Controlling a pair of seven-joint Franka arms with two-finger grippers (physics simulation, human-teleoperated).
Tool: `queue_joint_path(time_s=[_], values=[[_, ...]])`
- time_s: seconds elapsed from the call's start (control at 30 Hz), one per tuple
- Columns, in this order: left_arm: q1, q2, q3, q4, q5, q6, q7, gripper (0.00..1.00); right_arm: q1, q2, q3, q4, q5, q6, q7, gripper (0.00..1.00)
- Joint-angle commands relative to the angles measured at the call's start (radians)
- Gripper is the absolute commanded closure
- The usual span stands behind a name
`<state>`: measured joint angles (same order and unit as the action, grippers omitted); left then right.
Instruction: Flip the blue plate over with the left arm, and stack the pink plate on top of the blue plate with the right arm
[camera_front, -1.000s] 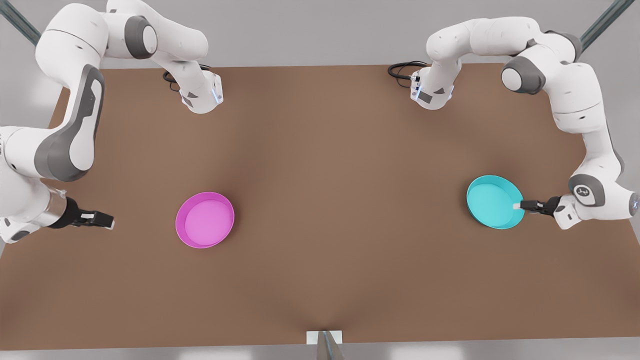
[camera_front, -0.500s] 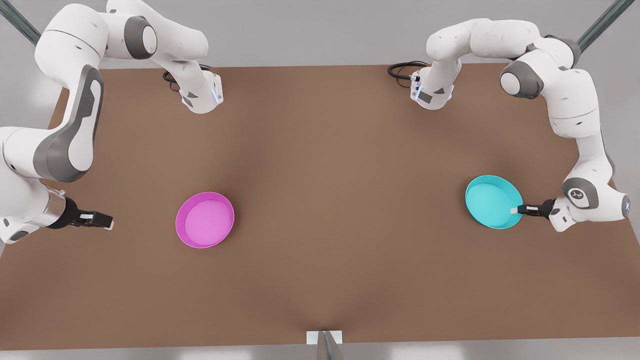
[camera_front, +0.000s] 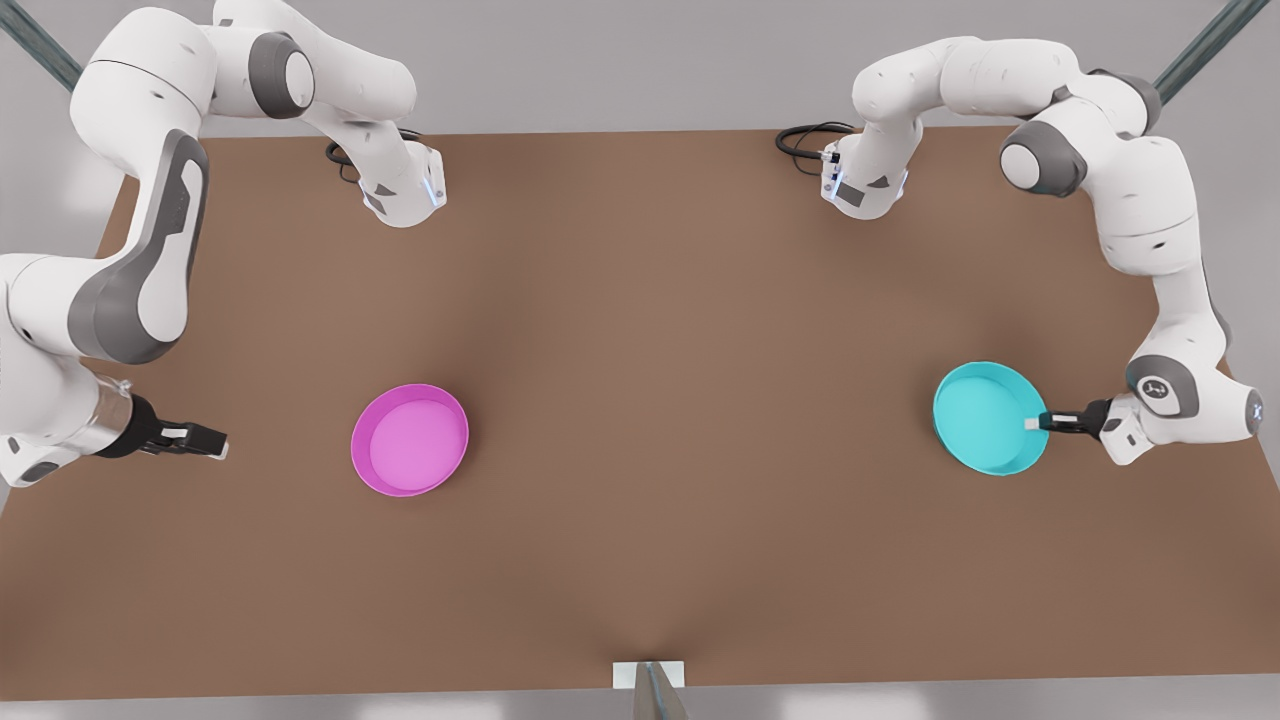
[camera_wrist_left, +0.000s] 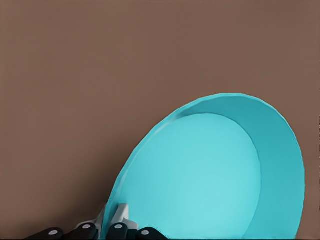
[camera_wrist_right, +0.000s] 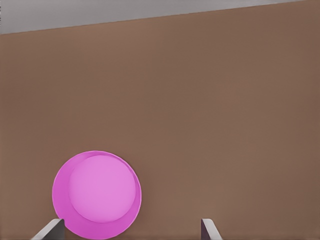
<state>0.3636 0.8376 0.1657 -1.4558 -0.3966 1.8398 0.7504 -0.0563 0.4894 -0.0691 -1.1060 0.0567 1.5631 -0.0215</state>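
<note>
Gripping blue plate (camera_front: 985, 415) rim – left gripper (camera_front: 1033, 423), pink plate (camera_front: 409, 440) empty

In the left wrist view, the blue plate (camera_wrist_left: 210, 175) runs past the frame edge, so part of its rim is cut off, and the left claw (camera_wrist_left: 112, 220) shows just its fingertips on the rim. The underside of that plate is hidden. In the right wrist view, the pink plate (camera_wrist_right: 97, 195) is clipped at its nearest edge, and the right claw (camera_wrist_right: 132, 229) appears as two finger (camera_wrist_right: 50, 230) tips only. In the front view, the desk (camera_front: 640, 330) passes under both arms.
</note>
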Motion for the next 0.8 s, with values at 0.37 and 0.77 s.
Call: queue_joint_path(time_s=[0.37,0.77], values=[[-0.106,-0.088,0.000,0.048,0.079,-0.002,-0.103,0.79,0.004,-0.002,0.000,0.000,-0.002,-0.003,0.000,0.00],[-0.334,-0.153,0.000,0.124,0.294,-0.016,-0.301,0.79,0.000,0.003,0.000,0.000,-0.002,0.002,-0.002,0.00]])
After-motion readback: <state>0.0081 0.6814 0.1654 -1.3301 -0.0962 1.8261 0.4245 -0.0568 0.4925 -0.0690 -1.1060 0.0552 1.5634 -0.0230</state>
